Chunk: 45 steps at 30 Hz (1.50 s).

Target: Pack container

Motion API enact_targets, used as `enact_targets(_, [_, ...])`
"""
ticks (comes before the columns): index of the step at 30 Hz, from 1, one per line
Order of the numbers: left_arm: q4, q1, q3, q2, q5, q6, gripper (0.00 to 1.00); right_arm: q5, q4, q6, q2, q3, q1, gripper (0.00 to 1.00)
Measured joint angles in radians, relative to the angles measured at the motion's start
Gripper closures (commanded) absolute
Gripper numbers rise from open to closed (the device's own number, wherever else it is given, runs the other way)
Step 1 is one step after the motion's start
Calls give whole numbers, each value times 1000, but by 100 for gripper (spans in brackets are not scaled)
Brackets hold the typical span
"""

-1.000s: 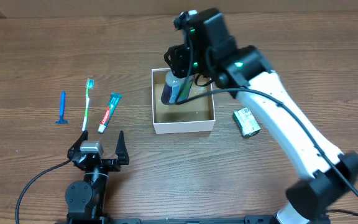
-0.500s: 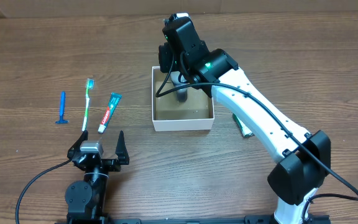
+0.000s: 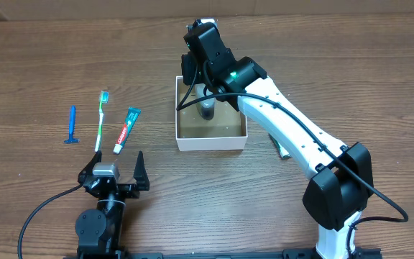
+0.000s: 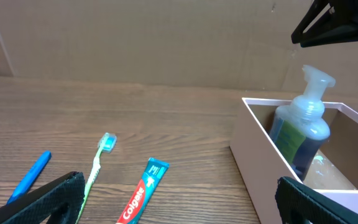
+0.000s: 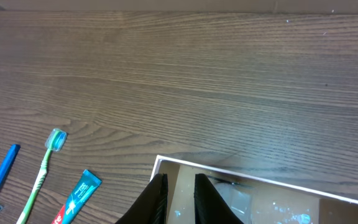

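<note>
The container, a shallow white-walled box with a brown floor, sits mid-table. Inside it a clear pump bottle of blue-green liquid stands upright. My right gripper hovers above the container's back left corner, its fingers close together with nothing between them and apart from the bottle. At the near table edge my left gripper is wide open and empty, left of the container wall. A toothbrush, a toothpaste tube and a blue razor lie left of the container.
A green-and-white packet lies right of the container, mostly hidden under the right arm. The right arm's white link crosses the table from the front right to the container. A cardboard wall stands behind the table in the left wrist view.
My right gripper has let go of the bottle, leaving it upright in the container. It has come down toward the back left with its fingers drawn together. The left arm has not moved.
</note>
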Motion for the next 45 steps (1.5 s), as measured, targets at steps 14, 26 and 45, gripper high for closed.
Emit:
enact_targets(14, [0,0,0,0,0,0,0,3,-155,2,-14,0,-9,55])
enact_targets(26, [0,0,0,0,0,0,0,-3,-296,5,-103,6,-21,36])
enact_targets(45, [0,0,0,0,0,0,0,-7,-249,-76,-44,6,-21,25])
